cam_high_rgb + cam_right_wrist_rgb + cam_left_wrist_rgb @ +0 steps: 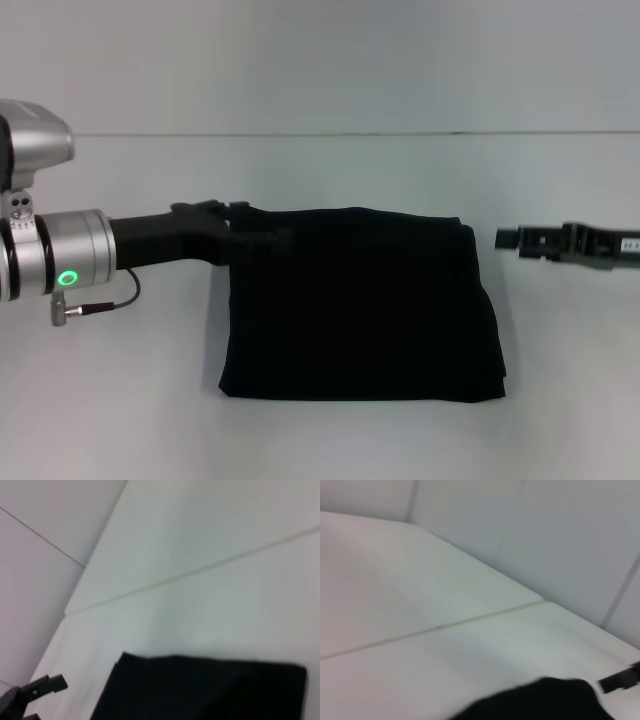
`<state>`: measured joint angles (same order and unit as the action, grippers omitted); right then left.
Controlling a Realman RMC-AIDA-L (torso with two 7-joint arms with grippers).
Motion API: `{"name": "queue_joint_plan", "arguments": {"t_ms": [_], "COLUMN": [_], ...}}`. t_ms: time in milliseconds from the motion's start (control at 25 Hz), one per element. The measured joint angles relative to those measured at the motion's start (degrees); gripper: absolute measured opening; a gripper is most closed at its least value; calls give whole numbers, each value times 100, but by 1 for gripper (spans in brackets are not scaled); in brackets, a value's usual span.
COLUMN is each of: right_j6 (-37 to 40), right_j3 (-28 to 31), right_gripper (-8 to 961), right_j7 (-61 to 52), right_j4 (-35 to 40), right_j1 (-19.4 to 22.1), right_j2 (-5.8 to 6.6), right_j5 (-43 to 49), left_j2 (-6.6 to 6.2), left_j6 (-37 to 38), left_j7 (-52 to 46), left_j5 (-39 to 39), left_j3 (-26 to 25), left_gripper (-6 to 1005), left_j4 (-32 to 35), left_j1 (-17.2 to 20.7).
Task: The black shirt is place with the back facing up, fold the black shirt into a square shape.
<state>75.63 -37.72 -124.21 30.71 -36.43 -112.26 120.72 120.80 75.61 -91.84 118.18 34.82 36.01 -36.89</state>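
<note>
The black shirt (360, 305) lies folded into a rough square on the white table (330, 170). My left gripper (262, 235) reaches in from the left and overlaps the shirt's far left corner; its black fingers blend with the cloth, so I cannot tell whether it touches the shirt. In the right wrist view the left gripper (42, 700) shows two separated fingers beside the shirt (200, 690). My right gripper (505, 238) hovers just off the shirt's far right corner, apart from it. The left wrist view shows the shirt (540, 702) and the right gripper (620, 680) beyond it.
A thin seam (300, 134) runs across the table's far side. A short cable (100, 305) hangs under my left wrist.
</note>
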Motion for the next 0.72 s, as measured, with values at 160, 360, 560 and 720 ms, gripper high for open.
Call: {"name": "queue_joint_plan", "arguments": {"t_ms": [160, 360, 560, 720], "right_j6": [-77, -349, -667, -1201], "right_j3": [146, 70, -15, -349], "right_gripper": [530, 590, 432, 137], "right_j7": [61, 431, 1025, 1392], "right_j4": [54, -88, -301, -528], "right_j1": [-199, -551, -872, -1022], "right_j2": [-40, -210, -452, -573], "right_j5": [-3, -4, 10, 20], "left_j2": [7, 8, 11, 23], "left_j6": [-269, -479, -502, -502], "left_j7": [3, 1, -8, -20], "left_j5": [-310, -436, -439, -443], "left_j3": [-8, -137, -225, -243], "left_gripper": [948, 948, 948, 948], "left_j4": [-39, -62, -74, -133], "left_j1": [119, 222, 268, 294]}}
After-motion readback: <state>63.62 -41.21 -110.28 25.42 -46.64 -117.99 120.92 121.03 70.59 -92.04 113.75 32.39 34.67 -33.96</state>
